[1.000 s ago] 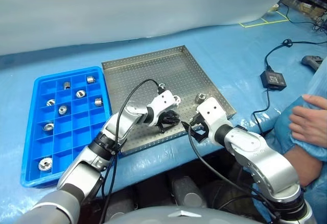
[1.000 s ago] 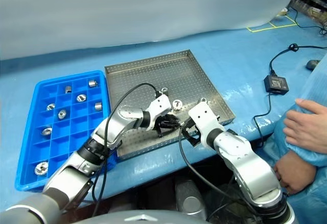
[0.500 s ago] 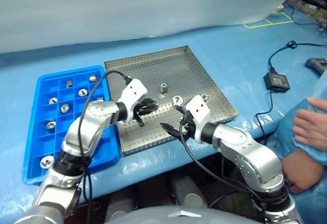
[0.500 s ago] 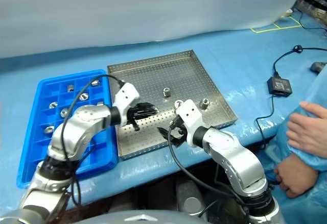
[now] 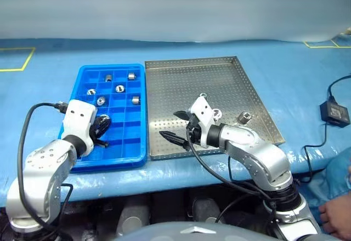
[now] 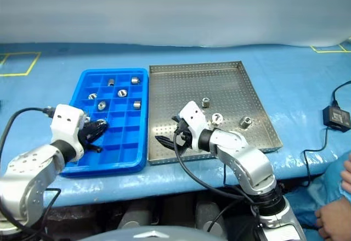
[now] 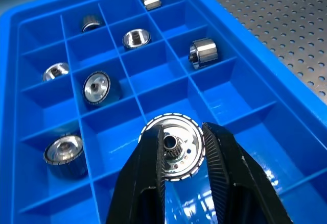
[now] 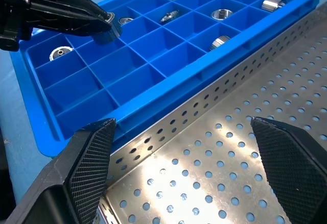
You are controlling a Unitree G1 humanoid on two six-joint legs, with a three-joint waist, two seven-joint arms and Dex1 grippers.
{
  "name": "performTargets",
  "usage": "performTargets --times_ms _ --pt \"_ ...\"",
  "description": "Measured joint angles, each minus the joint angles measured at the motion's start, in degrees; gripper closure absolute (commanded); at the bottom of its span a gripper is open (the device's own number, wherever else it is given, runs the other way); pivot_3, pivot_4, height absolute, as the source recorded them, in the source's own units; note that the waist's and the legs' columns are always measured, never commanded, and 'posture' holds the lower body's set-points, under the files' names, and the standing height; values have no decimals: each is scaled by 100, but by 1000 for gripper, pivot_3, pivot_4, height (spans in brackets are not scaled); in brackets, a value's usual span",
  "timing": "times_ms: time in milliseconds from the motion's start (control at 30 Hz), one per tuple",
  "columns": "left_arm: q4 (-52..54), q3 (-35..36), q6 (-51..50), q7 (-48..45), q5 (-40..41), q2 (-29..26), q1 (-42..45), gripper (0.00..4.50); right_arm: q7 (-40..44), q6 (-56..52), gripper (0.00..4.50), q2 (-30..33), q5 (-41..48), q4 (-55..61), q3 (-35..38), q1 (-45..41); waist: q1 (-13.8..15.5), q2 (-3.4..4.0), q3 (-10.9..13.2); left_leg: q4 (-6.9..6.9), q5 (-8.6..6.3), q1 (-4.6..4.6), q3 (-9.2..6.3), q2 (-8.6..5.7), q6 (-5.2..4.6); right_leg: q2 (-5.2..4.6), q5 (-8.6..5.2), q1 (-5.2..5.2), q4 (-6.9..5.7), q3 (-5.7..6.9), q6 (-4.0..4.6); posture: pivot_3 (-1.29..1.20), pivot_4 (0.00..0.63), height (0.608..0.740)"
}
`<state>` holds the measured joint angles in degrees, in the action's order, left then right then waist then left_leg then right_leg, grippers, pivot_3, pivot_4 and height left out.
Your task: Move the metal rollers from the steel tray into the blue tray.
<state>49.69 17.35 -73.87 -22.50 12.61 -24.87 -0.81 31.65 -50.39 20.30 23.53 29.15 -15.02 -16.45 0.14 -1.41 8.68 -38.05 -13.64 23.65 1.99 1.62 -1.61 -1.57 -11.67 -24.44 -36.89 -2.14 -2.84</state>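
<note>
Left tool (image 7: pixel 181 150), clenched on a metal roller (image 7: pixel 173 146), has swung from the steel tray (image 5: pixel 219 68) over the blue tray (image 5: pixel 137 154). Right tool (image 5: pixel 174 124) stays spread over the steel tray.

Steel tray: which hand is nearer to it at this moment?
Right. The right hand hangs open over the steel tray, near its front left part. The left hand is off it, over the blue tray, gripping a metal roller.
</note>
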Motion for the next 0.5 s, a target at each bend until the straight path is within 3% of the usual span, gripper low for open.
performTargets --times_ms 500 --pt "-326 -11 123 379 -21 1 -259 3609 -41 7 0 143 -36 -84 -21 -5 3 -2 -1 6 0 2 2 2 0 1 5 -4 1 1 14 69 150 740"
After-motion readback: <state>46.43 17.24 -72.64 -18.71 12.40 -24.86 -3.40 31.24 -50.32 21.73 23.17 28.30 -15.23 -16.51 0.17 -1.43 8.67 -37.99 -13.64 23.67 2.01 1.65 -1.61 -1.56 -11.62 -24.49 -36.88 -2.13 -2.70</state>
